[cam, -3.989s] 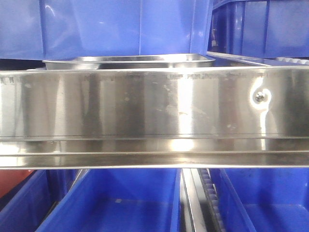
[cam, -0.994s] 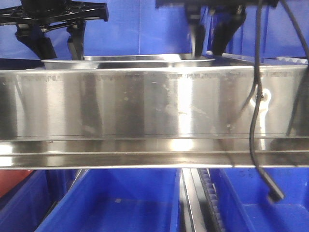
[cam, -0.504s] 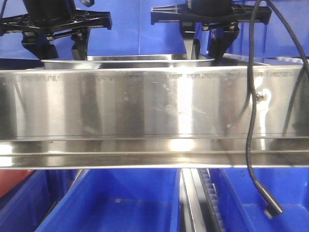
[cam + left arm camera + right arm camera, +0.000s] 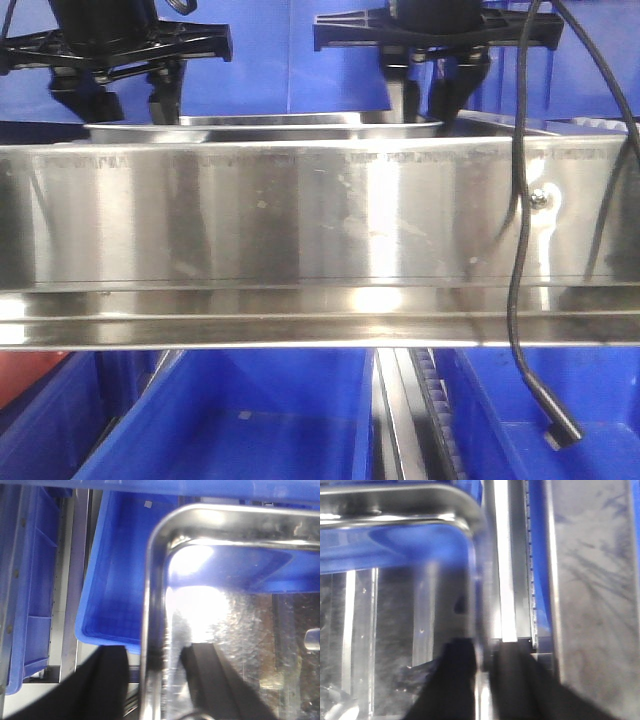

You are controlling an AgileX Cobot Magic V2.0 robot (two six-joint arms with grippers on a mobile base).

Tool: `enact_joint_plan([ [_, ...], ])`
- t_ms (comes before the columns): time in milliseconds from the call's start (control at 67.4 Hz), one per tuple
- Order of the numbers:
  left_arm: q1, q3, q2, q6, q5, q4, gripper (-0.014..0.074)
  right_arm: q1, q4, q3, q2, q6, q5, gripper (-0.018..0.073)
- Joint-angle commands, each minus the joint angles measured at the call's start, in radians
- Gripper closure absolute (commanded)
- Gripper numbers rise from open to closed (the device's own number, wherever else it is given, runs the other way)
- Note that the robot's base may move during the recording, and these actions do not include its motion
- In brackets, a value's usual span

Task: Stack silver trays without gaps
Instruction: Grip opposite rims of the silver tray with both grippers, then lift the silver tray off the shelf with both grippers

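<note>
A silver tray (image 4: 270,127) lies on the shelf behind the steel front panel, with only its rim showing in the front view. My left gripper (image 4: 125,105) hangs over the tray's left end. It is open, and its fingers straddle the left rim (image 4: 150,580) with a gap on the inner side. My right gripper (image 4: 425,100) is at the right end. Its two fingers are pressed close on either side of the right rim (image 4: 470,540), shut on it. The tray's underside and whatever lies beneath it are hidden.
The broad steel shelf front panel (image 4: 300,210) with a screw (image 4: 540,198) fills the middle of the front view. Blue bins stand behind the tray (image 4: 300,60) and below the shelf (image 4: 260,420). A black cable (image 4: 520,300) dangles at the right.
Four seconds ago no arms were in view. Both grippers have since come down onto the tray's ends, and over the last half second the right fingers have narrowed onto the rim.
</note>
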Motion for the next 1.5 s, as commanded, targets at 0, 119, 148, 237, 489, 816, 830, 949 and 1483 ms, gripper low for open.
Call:
enact_joint_plan([
  [0,0.0,0.003,0.006,-0.001,0.027,-0.013,0.0604,-0.006,-0.007,-0.009,-0.004,-0.003,-0.013,0.0573],
  [119,-0.004,0.0,0.004,-0.001,0.027,-0.023,0.06,-0.006,-0.007,-0.014,-0.01,-0.003,-0.013,0.0574],
  [148,-0.007,-0.005,-0.001,-0.001,0.031,-0.023,0.0603,-0.006,-0.007,-0.016,-0.013,-0.003,-0.013,0.0574],
  [237,-0.011,-0.03,-0.02,-0.001,0.06,-0.023,0.0605,-0.004,-0.029,-0.043,-0.034,-0.003,-0.009,0.0574],
  [489,-0.097,-0.09,-0.154,-0.12,0.154,0.068,0.0605,0.013,-0.07,-0.09,-0.168,0.024,0.024,0.0577],
  [816,-0.323,-0.088,-0.328,-0.323,0.21,0.286,0.0605,0.216,-0.284,-0.056,-0.346,0.122,0.026,0.0578],
  [830,-0.334,-0.086,-0.335,-0.328,0.21,0.292,0.0605,0.223,-0.284,-0.048,-0.354,0.122,0.026,0.0578],
  [949,-0.405,-0.066,-0.39,-0.389,0.21,0.333,0.0605,0.272,-0.286,0.045,-0.421,0.165,0.015,0.0578],
  [1483,-0.663,0.25,-0.593,-0.668,0.21,0.465,0.0605,0.531,-0.473,0.411,-0.64,0.463,-0.017,0.0578],
])
